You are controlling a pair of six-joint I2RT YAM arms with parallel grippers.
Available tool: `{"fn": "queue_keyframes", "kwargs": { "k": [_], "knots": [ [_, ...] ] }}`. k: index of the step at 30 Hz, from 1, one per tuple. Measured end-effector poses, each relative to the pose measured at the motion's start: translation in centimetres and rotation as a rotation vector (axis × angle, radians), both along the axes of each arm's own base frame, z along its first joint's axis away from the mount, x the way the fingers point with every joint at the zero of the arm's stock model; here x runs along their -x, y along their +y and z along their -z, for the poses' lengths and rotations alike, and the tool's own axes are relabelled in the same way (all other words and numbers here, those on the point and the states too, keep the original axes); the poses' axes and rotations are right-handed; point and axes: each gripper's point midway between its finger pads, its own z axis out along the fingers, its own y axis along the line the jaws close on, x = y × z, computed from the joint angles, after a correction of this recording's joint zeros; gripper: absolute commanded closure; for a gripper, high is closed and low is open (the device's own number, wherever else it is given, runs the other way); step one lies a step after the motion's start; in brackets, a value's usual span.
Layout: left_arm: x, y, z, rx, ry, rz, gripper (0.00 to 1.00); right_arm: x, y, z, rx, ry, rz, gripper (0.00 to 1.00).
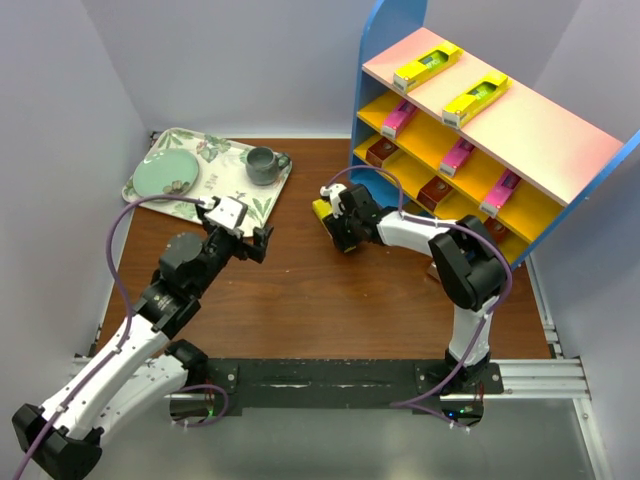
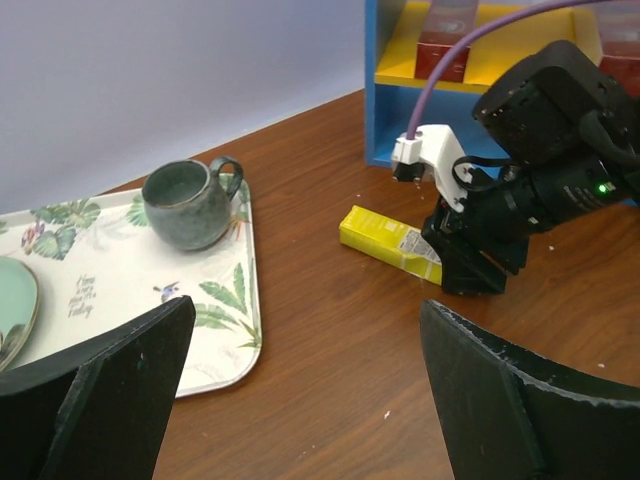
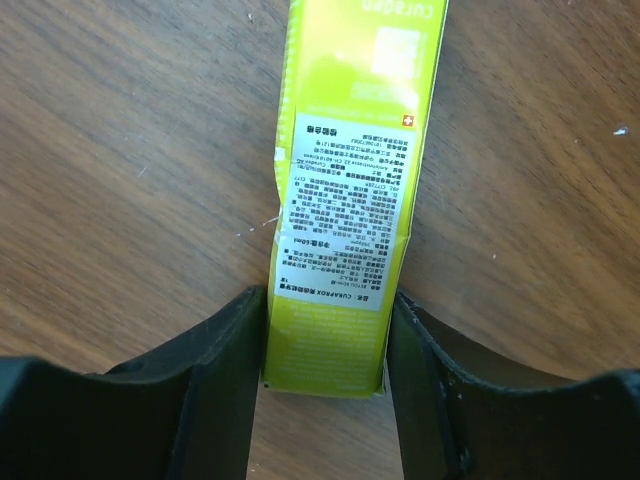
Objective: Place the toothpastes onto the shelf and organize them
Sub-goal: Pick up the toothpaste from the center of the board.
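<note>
Blue-sided tiered shelf (image 1: 545, 135), upper right, bears slim cardboard toothpaste cartons (image 1: 427, 64). Floral tray (image 1: 222, 158), upper left, carries a grey ceramic mug (image 1: 263, 165) and pale-green plate (image 1: 165, 176). A yellow cardboard carton (image 1: 322, 209) lies on the wooden worktop (image 1: 300, 295) between.

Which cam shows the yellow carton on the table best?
Right wrist: the yellow carton fills the frame between the fingers of the right hand, label sharp. Left wrist shows it side-on, one end hidden behind that hand. Top: a yellow sliver.

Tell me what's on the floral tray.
On the tray, a grey-green mug stands near the right end and a pale green plate lies at the left. The left gripper covers part of the near edge, hiding anything there.
</note>
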Motion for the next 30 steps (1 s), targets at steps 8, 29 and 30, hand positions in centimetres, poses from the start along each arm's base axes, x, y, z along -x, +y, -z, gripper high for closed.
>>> {"fn": "queue_keyframes", "kwargs": {
  "k": [8, 29, 30],
  "knots": [
    [0.7, -2.2, 0.8, -0.042, -0.045, 0.148, 0.0, 2.7, -1.4, -0.6, -0.008, 0.03, 0.005, 0.67],
    [8.5, -11.1, 6.7, -0.433, -0.132, 0.581, 0.0, 13.9, -2.8, -9.6, -0.29, 0.135, -0.058, 0.75],
    [9.0, -11.5, 7.6, -0.474, -0.127, 0.598, 0.0, 14.3, -2.7, -9.8, -0.302, 0.144, -0.066, 0.75]
  ]
}}
